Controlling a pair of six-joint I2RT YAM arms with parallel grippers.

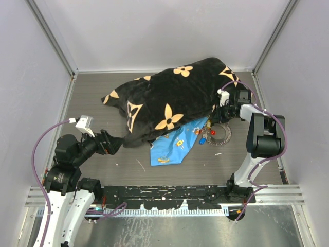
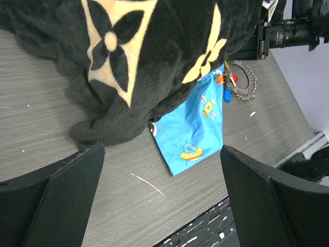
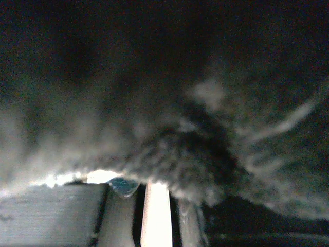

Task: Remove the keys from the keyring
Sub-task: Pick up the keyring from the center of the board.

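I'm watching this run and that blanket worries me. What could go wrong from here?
The right gripper is pressed into the black blanket, its camera showing mostly fur; it may pinch fabric blind. The blanket's edge lies beside the keys and keyring, so dragging it could sweep or bury them.

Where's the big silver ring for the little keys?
In the top view the keyring lies flat on the right side, just right of the blue cloth and just below the black blanket.
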